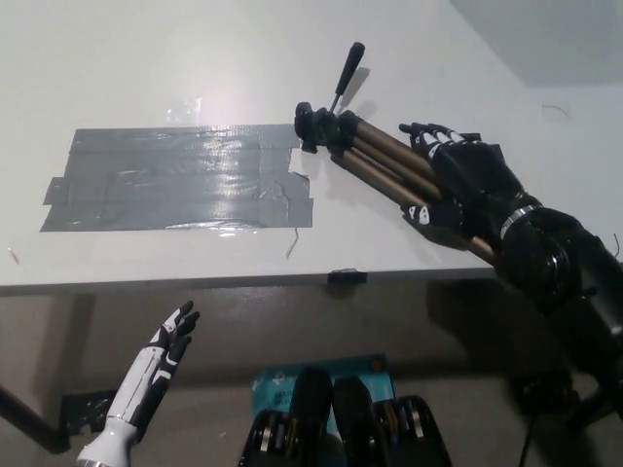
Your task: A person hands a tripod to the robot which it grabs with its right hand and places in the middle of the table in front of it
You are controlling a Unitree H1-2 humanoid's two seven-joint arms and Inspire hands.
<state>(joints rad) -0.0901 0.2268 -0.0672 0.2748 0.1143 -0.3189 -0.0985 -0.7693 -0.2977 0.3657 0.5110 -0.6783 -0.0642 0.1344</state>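
My right hand (456, 188) is clamped round the folded legs of the tripod (375, 156), fingers wrapped over the top, black arm coming in from 4 o'clock. The hand sits over the right part of the white table (146, 49), some way in from its near edge.

From my grip the tripod runs out toward 10 o'clock, tilted. Its black head (316, 126) is at the right end of the grey tape patch (180, 180); can't tell if it touches the tabletop. A thin black pan handle (347, 70) sticks off the head toward 12 o'clock. Legs are bronze-brown tubes bunched together; their lower ends pass under my hand toward 4 o'clock, hidden by the wrist.

Writing: small white marks on my right hand's fingers, too small to read. Teal object (277, 381) on the floor at 6 o'clock has a mark on it, blurred, unreadable.

Edges and room: near table edge runs straight across, at 6 o'clock from my grip. A small black clip (348, 277) sits on that edge. Far right edge slants off at 1 o'clock. The tape patch takes the table's middle, at 9 o'clock from the tripod head; bare white surface lies beyond it toward 12 o'clock. A short thin strand (291, 244) lies just under the patch's right corner.

My left hand (167, 352), white, hangs below the table edge at 7 o'clock, released, fingers apart, holding nothing.
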